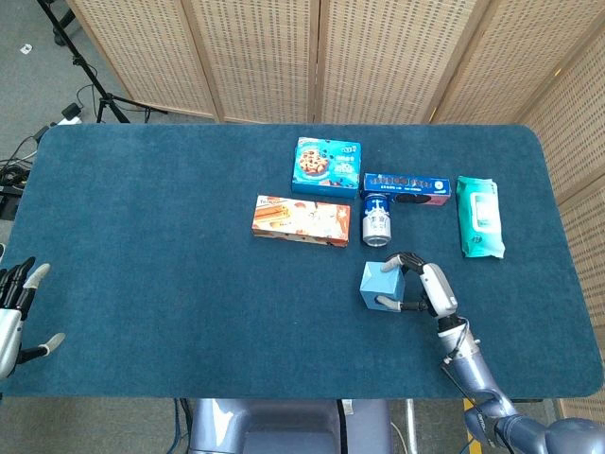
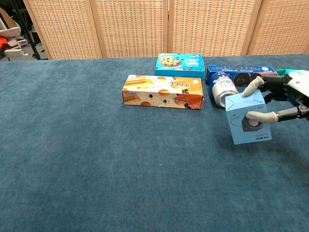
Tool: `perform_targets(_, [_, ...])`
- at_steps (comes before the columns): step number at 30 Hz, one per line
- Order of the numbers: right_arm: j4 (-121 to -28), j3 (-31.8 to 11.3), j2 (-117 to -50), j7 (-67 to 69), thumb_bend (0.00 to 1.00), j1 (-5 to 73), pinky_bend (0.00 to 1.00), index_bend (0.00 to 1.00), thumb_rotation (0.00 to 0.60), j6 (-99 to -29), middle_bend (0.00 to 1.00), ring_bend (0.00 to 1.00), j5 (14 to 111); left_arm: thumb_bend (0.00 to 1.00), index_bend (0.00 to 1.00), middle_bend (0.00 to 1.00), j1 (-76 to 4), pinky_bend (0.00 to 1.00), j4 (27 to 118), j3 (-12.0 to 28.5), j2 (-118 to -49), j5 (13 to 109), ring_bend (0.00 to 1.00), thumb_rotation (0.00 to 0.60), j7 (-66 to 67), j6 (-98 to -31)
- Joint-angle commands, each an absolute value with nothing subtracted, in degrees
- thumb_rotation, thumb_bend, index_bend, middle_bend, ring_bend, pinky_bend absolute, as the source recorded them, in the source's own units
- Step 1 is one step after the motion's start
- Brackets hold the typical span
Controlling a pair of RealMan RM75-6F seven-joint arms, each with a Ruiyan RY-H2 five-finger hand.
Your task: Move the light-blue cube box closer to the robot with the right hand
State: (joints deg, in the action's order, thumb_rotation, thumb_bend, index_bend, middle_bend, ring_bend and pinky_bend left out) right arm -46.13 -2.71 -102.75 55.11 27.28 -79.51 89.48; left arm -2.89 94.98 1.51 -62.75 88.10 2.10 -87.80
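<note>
One hand works: the right hand (image 2: 285, 99) grips the light-blue cube box (image 2: 248, 118), near the soda can (image 2: 223, 90). It seems the placing step; next, judge whether the box rests on the table (image 1: 170, 246), then release.

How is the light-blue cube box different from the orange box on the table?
The light-blue cube box is compact and cube-shaped; the orange box is long and flat. The cube box is plain pale blue with a round grey picture; the orange box has colourful printing. The right hand holds the cube box; nothing touches the orange box. Only the orange box is on the blue table.
</note>
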Motion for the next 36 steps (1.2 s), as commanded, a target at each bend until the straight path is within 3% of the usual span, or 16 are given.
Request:
perform_targets(1, [-44.2, -2.0, -103.4, 55.2, 0.62, 27.2, 0.28, 0.48, 0.6, -79.1, 0.38, 0.2, 90.1, 0.0, 0.0, 0.0, -2.8, 0.0, 95.0, 1.5, -62.8, 88.1, 0.0, 0.6, 2.2, -87.9])
perform_targets(4, [-42.8, -1.0, -103.3, 55.5, 0.62, 27.2, 0.24, 0.44, 0.6, -78.9, 0.22, 0.08, 91.2, 0.0, 0.0, 0.0, -2.8, 0.0, 95.0, 1.5, -62.9, 88.1, 0.0, 0.6, 2.3, -87.9])
perform_targets(8, [-41.6, 0.0, -102.7, 55.9, 0.62, 27.2, 0.2, 0.38, 0.6, -79.0, 0.13, 0.01, 92.3, 0.0, 0.0, 0.0, -2.9, 0.0, 95.0, 1.4, -62.9, 88.1, 0.0, 0.6, 2.5, -87.8])
perform_targets(12, [-41.6, 1.4, -101.2, 56.8, 0.57, 27.1, 0.12, 0.15, 0.6, -79.0, 0.0, 0.0, 93.6, 0.0, 0.0, 0.0, -2.9, 0.0, 95.0, 1.5, -62.9, 88.1, 0.0, 0.6, 2.5, -87.9])
perform_targets(15, [-42.3, 2.1, -99.7, 57.2, 0.49, 26.8, 0.08, 0.05, 0.6, -80.3, 0.0, 0.0, 94.7, 0.0, 0.0, 0.0, -2.8, 0.0, 95.0, 1.5, -62.9, 88.2, 0.0, 0.6, 2.4, -88.0])
perform_targets(23, [-50.1, 2.4, -93.3, 56.2, 0.41, 24.9, 0.05, 0.01, 0.6, -89.2, 0.0, 0.0, 97.5, 0.0, 0.0, 0.0, -2.5, 0.0, 95.0, 1.2, -62.6, 89.0, 0.0, 0.6, 1.6, -88.9])
perform_targets(29, [-59.7, 3.3, -85.1, 47.1, 0.01, 23.6, 0.0, 0.0, 0.6, -93.1, 0.0, 0.0, 100.0, 0.0, 0.0, 0.0, -2.2, 0.0, 94.9, 1.2, -62.4, 89.7, 0.0, 0.6, 1.1, -89.8])
perform_targets(36, [-74.2, 3.6, -75.2, 24.1, 0.0, 19.7, 0.0, 0.0, 0.6, -91.3, 0.0, 0.0, 96.6, 0.0, 0.0, 0.0, -1.7, 0.0, 94.6, 1.4, -62.3, 89.8, 0.0, 0.6, 0.7, -91.0])
